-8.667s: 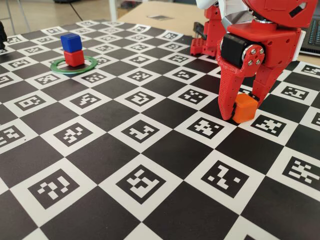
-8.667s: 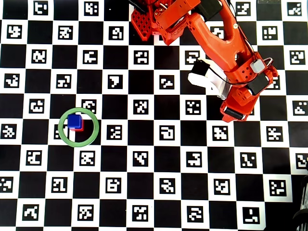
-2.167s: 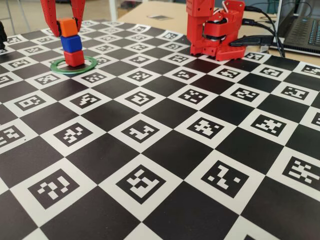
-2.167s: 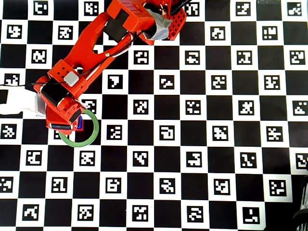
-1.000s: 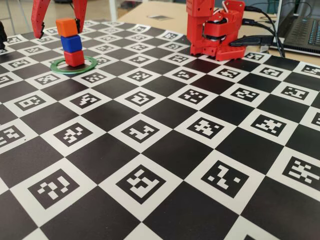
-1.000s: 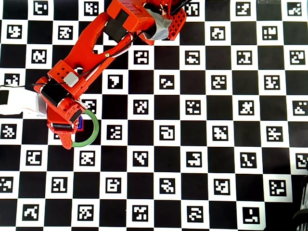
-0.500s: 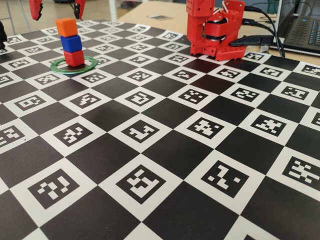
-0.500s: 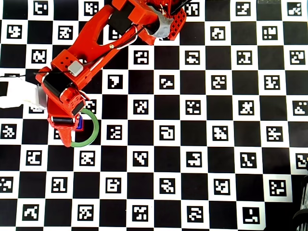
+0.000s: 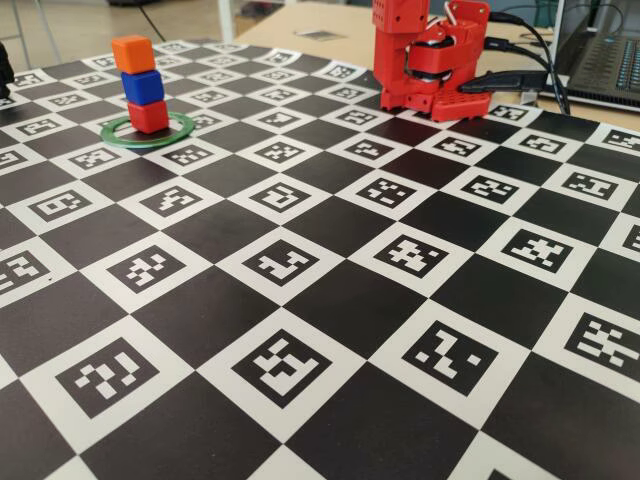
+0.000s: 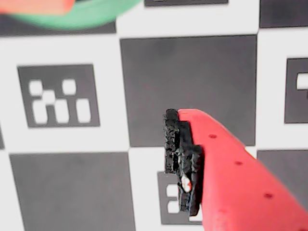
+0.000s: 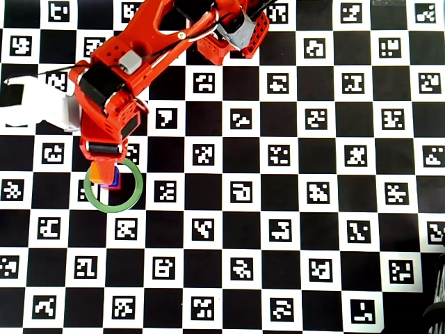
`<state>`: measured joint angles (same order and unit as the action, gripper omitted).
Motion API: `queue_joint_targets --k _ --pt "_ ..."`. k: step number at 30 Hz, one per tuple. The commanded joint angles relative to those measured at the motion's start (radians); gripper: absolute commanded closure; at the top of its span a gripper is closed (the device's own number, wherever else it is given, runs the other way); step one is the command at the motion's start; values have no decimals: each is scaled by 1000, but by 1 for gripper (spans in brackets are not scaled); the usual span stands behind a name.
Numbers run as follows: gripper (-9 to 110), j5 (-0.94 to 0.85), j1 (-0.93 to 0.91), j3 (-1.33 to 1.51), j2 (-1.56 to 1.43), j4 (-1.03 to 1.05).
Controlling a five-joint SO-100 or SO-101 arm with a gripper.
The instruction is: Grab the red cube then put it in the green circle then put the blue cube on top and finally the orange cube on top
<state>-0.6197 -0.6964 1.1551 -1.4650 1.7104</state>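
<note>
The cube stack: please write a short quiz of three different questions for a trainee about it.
1. True or false: the orange cube is on top of the stack.
2. Which cube touches the board inside the green circle? A red, B blue, C orange.
3. Fill in: the blue cube sits between the red cube and the ___ cube.

Key: 1 true; 2 A; 3 orange.

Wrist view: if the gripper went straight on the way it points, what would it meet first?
Probably the checkerboard mat: the gripper points at its squares, with the green circle off at the top edge. Depth is unclear.
</note>
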Motion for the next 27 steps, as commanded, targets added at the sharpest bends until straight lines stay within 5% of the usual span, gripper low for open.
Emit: queue_joint_targets --k 1,10,16,27 --pt "88 71 46 20 -158 -23" --pt "107 209 204 225 -344 -95" --pt "107 245 287 311 -394 -152" --pt "108 -54 454 884 -807 -578"
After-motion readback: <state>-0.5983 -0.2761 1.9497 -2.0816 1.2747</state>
